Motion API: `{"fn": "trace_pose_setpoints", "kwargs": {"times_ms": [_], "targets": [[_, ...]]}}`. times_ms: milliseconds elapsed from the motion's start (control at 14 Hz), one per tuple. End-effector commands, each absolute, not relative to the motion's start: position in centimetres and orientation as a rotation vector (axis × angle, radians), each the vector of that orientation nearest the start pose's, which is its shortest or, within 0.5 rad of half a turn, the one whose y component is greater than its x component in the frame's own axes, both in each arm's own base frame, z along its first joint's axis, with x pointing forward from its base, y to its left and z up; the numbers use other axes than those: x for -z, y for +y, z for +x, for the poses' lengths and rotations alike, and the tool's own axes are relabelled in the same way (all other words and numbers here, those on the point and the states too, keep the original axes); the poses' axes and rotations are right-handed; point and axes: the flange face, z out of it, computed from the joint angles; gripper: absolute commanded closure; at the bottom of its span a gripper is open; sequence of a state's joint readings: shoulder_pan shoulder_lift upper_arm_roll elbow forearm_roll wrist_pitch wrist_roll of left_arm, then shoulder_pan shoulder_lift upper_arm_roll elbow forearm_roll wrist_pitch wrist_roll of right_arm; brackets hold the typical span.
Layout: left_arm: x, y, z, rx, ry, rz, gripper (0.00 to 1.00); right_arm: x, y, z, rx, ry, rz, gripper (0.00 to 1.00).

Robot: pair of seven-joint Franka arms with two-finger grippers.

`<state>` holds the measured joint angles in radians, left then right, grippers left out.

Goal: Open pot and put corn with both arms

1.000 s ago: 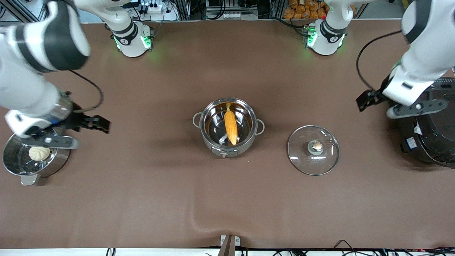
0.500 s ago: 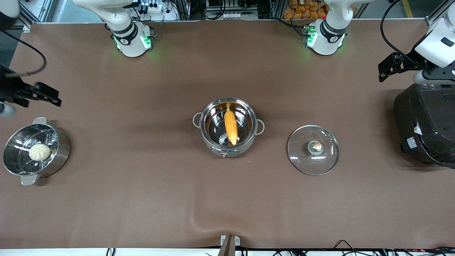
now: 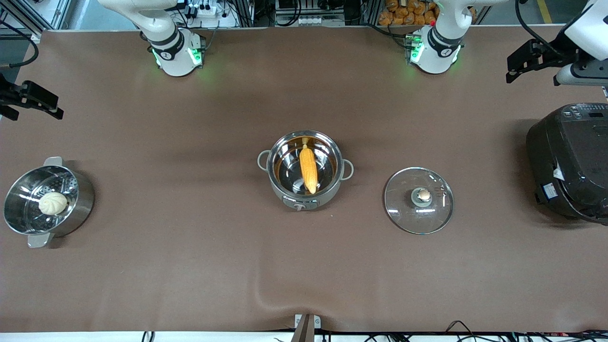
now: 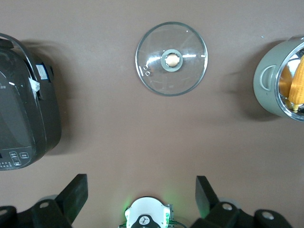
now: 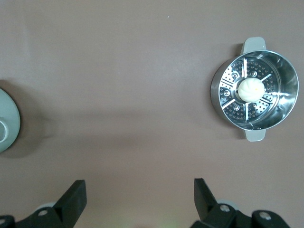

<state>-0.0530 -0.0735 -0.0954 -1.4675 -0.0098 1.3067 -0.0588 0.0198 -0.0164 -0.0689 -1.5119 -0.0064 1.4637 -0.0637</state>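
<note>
The pot [image 3: 306, 192] stands open at the table's middle with the corn [image 3: 308, 168] lying inside it, stub end toward the arms' bases. Its glass lid [image 3: 419, 213] lies flat on the table beside it, toward the left arm's end, knob up. My left gripper [image 3: 529, 61] is open and empty, high over the table's end above the black cooker. My right gripper [image 3: 33, 99] is open and empty, high at the other end. The left wrist view shows the open gripper [image 4: 140, 190], the lid [image 4: 171, 76], the pot [image 4: 270, 83] and the corn [image 4: 297, 80]. The right wrist view shows the open gripper [image 5: 140, 192] and the pot's edge [image 5: 7, 128].
A steel steamer pot [image 3: 78, 209] with a pale bun [image 3: 52, 203] stands at the right arm's end; it also shows in the right wrist view [image 5: 223, 114]. A large black cooker [image 3: 570, 166] stands at the left arm's end. The brown cloth has a wrinkle [image 3: 266, 294] near the front edge.
Both arms have lifted and drawn away toward the table's ends: the right gripper off the steamer pot, the left gripper off the black cooker. Pot, corn and lid have not moved.
</note>
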Motion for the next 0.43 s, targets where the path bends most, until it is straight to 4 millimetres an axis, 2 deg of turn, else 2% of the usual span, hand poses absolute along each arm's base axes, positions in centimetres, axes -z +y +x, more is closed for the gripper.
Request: {"fn": "trace_pose_setpoints", "kwargs": {"times_ms": [0, 357], "targets": [[-69.1, -7.7, 49.6, -0.166, 0.176, -3.15, 0.0, -65.2, -3.3, 53.2, -0.043, 0.0, -3.139, 0.0], [-69.2, -6.7, 49.7, -0.159, 0.151, -3.146, 0.0, -65.6, -3.7, 53.5, -0.002, 0.012, -3.14, 0.0]]}}
